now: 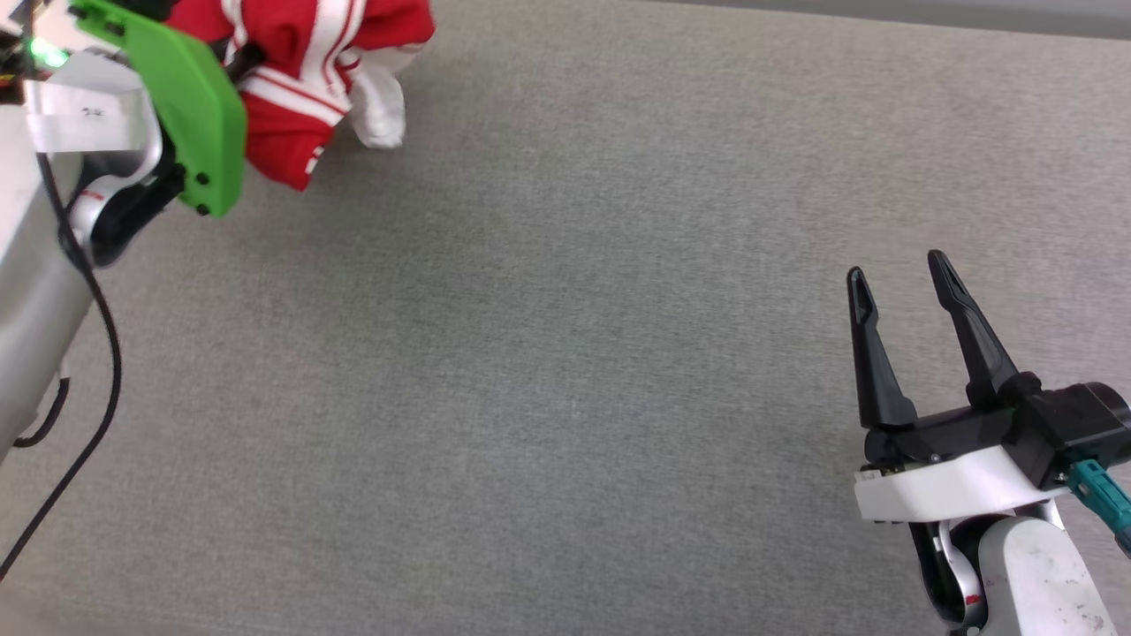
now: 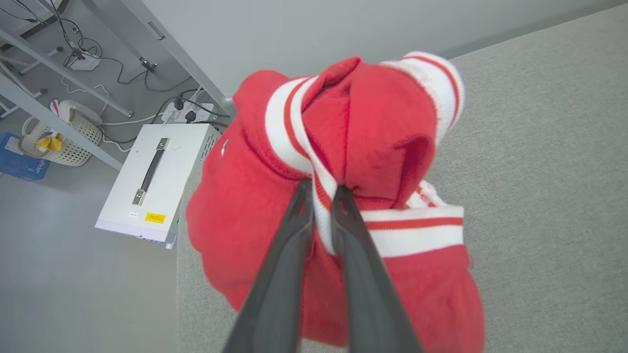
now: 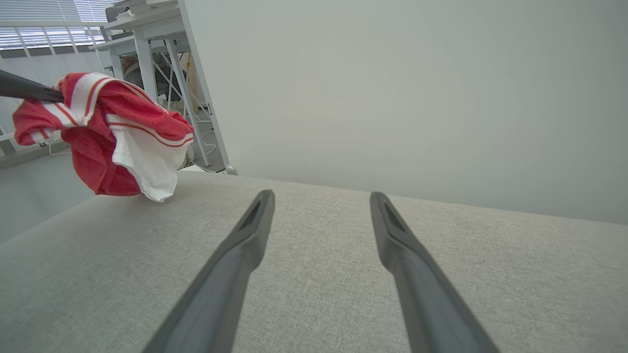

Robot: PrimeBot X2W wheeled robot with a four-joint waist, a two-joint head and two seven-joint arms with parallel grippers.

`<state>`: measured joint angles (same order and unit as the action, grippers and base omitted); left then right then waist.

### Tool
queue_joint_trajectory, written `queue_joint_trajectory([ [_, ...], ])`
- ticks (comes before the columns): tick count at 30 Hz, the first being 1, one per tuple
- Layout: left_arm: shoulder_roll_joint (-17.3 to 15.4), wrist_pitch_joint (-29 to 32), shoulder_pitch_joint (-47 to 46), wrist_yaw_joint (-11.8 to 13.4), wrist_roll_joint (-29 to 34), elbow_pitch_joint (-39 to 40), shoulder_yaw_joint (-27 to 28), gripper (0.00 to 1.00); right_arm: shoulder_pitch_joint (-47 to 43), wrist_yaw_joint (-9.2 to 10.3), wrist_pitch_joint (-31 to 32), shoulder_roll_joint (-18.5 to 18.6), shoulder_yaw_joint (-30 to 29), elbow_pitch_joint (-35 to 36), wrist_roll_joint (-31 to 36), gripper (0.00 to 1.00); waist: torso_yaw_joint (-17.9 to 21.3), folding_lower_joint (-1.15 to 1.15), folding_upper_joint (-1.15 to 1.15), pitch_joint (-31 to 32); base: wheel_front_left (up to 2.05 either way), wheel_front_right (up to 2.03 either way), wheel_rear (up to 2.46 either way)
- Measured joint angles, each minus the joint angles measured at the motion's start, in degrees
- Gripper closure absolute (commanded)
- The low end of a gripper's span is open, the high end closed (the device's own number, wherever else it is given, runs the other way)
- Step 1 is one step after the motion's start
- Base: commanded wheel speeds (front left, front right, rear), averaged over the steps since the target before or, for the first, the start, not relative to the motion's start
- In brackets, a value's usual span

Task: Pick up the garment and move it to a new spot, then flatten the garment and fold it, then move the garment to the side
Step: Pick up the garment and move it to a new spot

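Grey fabric surface (image 1: 565, 353); left jaws pinching bunched red garment (image 2: 382, 127); right jaws spread, empty.

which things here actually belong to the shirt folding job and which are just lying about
Part of the job: red-and-white jersey; left claw, shut on its striped trim; right claw, open; grey table top.

Just lying about, on the floor beside the table: white case with a handle; white basket; power strip; blue box.

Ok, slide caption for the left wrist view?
Left gripper shut on striped trim of the bunched red garment, at the grey table edge.
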<state>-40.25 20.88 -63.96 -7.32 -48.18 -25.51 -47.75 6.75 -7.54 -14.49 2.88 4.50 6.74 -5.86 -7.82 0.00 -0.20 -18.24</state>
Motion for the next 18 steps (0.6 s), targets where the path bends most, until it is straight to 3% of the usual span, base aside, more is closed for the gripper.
queue_joint_trajectory([
  [10, 5.75, -2.71, -3.66, 0.00, 3.56, 6.80, -5.71, 1.00, -0.74, 0.00, 0.00, -0.11, 0.02, -0.08, -3.34, 0.00, 5.47, 0.00, 0.00, 1.52, 0.00, 0.00, 0.00],
  [11, 8.88, -3.61, -4.89, 0.00, 4.02, 8.14, -7.77, 1.00, -0.73, 0.00, 0.00, -0.10, -0.05, -0.08, -4.02, 0.00, 7.59, 0.00, 0.00, 1.43, 0.00, 0.00, 0.00],
  [18, 17.31, -5.81, -6.96, 0.00, 4.91, 8.16, -14.04, 1.00, -0.73, 0.01, -0.09, -0.08, -1.07, -0.07, -5.72, 0.00, 12.23, 0.00, 0.00, 0.34, 0.00, 0.00, 0.00],
])
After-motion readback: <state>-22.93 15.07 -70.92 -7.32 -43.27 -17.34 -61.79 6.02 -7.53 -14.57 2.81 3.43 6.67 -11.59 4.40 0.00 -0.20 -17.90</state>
